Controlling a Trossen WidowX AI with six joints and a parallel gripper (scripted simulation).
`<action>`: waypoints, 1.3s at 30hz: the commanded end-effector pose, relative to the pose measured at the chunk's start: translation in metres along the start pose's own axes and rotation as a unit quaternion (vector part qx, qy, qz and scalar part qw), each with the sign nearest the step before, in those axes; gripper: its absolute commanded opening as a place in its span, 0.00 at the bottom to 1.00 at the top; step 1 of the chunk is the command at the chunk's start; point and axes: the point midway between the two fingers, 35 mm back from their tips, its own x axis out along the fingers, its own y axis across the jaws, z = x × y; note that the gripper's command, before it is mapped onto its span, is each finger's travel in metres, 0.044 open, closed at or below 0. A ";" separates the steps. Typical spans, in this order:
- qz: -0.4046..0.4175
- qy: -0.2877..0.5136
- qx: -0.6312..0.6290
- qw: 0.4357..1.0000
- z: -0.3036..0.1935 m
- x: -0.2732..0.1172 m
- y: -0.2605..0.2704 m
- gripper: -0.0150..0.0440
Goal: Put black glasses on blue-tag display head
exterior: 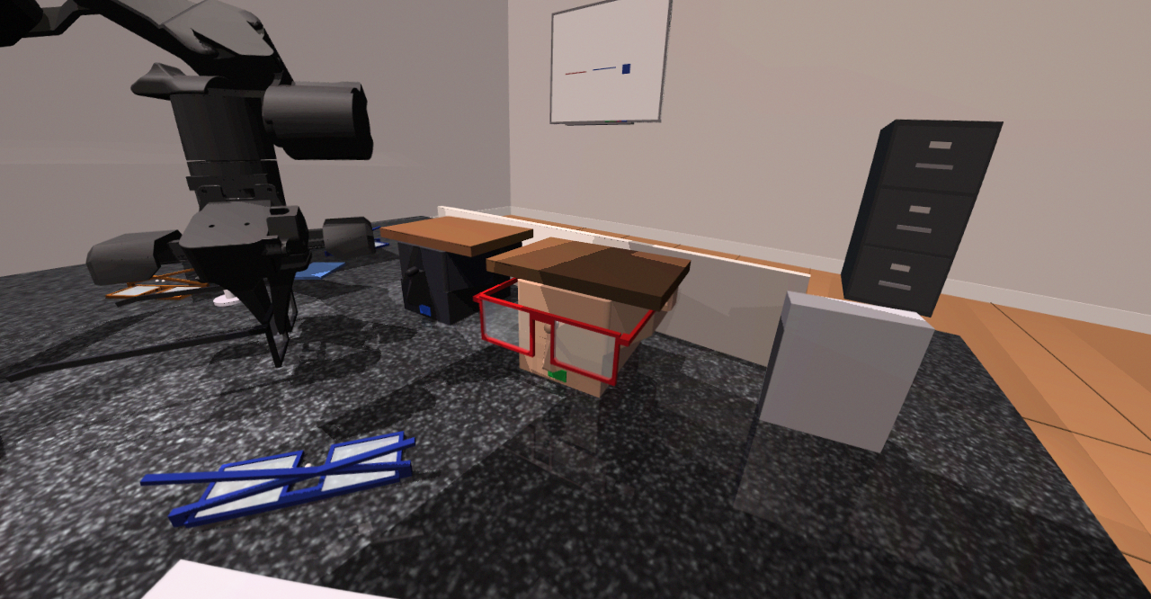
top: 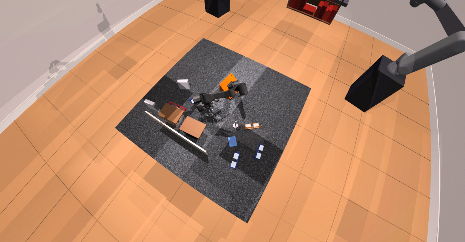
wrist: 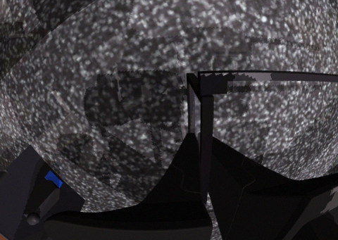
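My gripper (exterior: 278, 323) (wrist: 196, 140) is shut on the black glasses (exterior: 278, 353) (wrist: 207, 124), above the dark mat. A thin temple (exterior: 161, 353) (wrist: 303, 77) reaches left in the exterior view and right in the wrist view; the other is hard to make out. The dark head (exterior: 454, 285) (wrist: 17, 191) with the blue tag (exterior: 424, 310) (wrist: 53, 179) wears no glasses; a brown board (top: 192, 127) (exterior: 457, 233) covers its top. The gripper is in front of it and to one side, apart. The tan head (exterior: 563, 298) with the green tag (exterior: 557, 375) wears red glasses (exterior: 617, 360) (top: 177, 105).
A second brown board (top: 171, 112) (exterior: 591, 261) tops the tan head. A low white wall (top: 177, 133) stands behind both heads. White blocks (top: 183, 84) (exterior: 844, 378), folded blue glasses (exterior: 241, 476), orange glasses (top: 253, 127), a white peg stand (top: 235, 125) and a blue square (top: 232, 141) are around.
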 end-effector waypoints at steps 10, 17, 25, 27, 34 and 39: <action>-0.001 0.003 0.002 1.000 -0.001 0.012 -0.002 0.25; -0.002 0.004 0.002 1.000 -0.001 0.018 -0.003 0.25; -0.001 0.002 0.000 1.000 -0.001 0.019 -0.003 0.34; -0.001 0.002 0.000 1.000 -0.001 0.019 -0.003 0.43; -0.001 0.002 0.000 1.000 -0.001 0.019 -0.003 0.44; -0.001 0.002 0.000 1.000 -0.001 0.018 -0.005 0.44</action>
